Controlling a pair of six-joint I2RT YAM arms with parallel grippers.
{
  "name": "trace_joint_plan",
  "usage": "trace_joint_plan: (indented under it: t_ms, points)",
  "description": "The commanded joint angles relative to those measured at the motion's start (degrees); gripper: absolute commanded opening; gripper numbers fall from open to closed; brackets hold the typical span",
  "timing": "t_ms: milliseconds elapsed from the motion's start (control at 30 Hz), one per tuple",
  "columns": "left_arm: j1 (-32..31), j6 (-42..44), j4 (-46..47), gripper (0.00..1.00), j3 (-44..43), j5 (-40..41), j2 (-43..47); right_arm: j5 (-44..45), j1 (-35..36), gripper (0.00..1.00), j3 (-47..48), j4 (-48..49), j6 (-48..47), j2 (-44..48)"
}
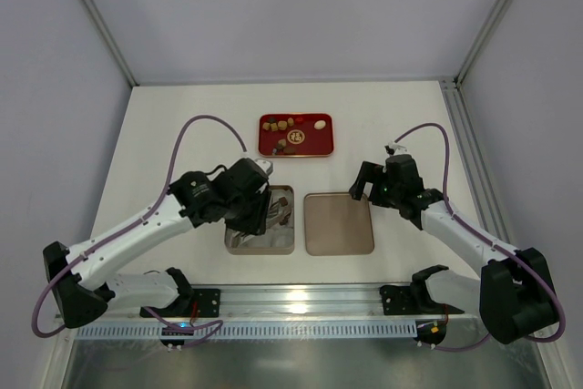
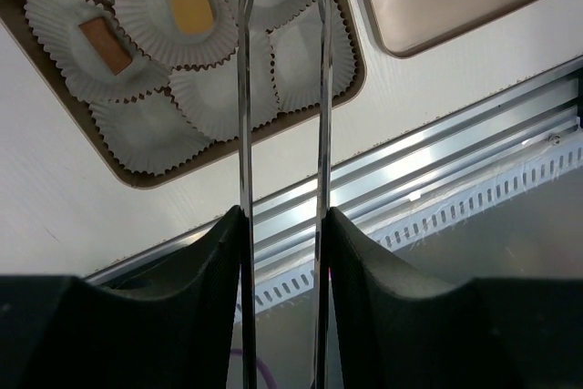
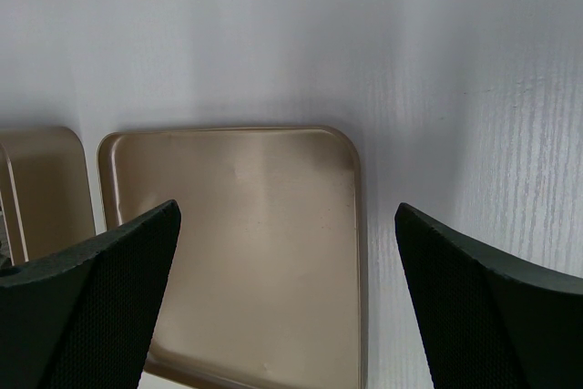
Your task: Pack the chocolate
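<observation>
Reaching over the tin (image 2: 137, 179), left hand (image 2: 284, 216) clamps tweezers (image 2: 243, 134); right hand (image 3: 287, 209) hovers wide open.

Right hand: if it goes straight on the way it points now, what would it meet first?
Probably the flat gold-coloured square metal lid lying on the white table. The open right hand points down at it, nothing between them; the height above it is unclear.
</observation>
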State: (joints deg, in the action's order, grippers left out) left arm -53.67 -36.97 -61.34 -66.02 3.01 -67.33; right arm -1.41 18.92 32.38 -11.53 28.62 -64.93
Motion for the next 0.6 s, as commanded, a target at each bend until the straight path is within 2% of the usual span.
trace_joint_plan:
  t_ms: [0,267,400,567]
  points:
    - [-0.3,1.2,-2.4,0.40,-3.9,1.5,1.8,1.0,0.2,1.00,2.2,2.5,-0.3,-0.6]
    - [0.4,3.6,-6.2,0.41,-13.4,7.0,-1.4,0.9,0.2,1.00,2.4,2.2,-0.9,0.1]
    - [5.2,7.1,-6.2,0.42,-20.4,8.1,-6.6,0.8,0.2,1.00,2.6,1.8,-1.5,0.6]
    - [11.0,11.7,-4.6,0.42,-30.5,8.5,-17.8,-0.5,0.2,1.00,2.5,1.4,-1.5,1.4]
